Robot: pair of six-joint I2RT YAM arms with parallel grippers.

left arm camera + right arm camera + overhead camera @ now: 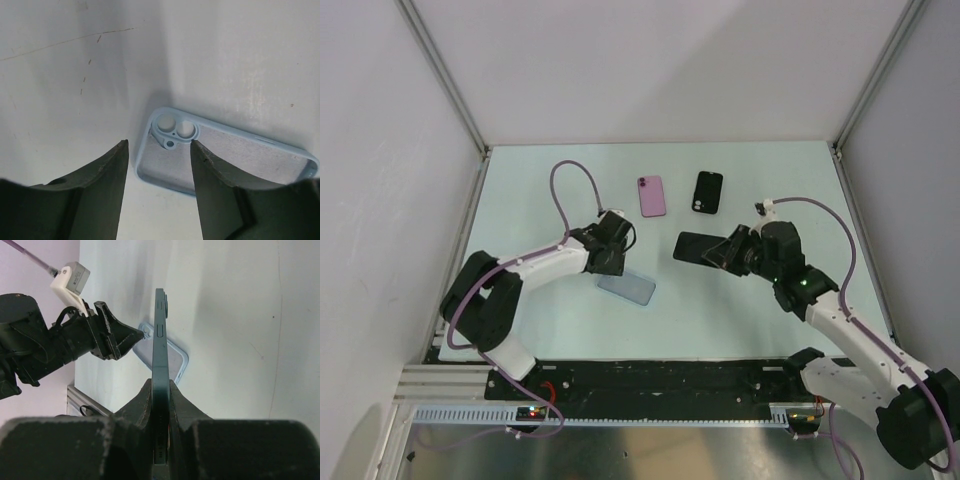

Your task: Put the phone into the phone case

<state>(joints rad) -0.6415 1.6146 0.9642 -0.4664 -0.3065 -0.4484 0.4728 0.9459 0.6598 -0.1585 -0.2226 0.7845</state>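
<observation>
The right claw [160, 390] is clamped on one short end of the phone [159, 340]. It seems to hold the phone up off the desk [540, 180], a little way to the right of the case [225, 155]. The case lies flat on the desk, open side up. The left claw [159, 145] hangs over the corner with the camera holes [174, 131]. Its two fingers are apart, one out past the edge of the case and one over it. We cannot tell if they touch it.

What could go wrong? We think the case could slide away when the phone pushes on it, because nothing pins it down yet. The phone could also slip or tip, because the claw has it by one end only and most of it sticks out. If the phone comes down crooked, a corner may catch on the rim and not go in. The two claws are also near each other, so they could bump.

From above, the phone's long side runs across the desk, left to right, a bit slanted. Its free end points left, toward the left claw, and its camera bump is near that end. The case's long side runs from the left claw down and to the right, so the two do not line up yet.
</observation>
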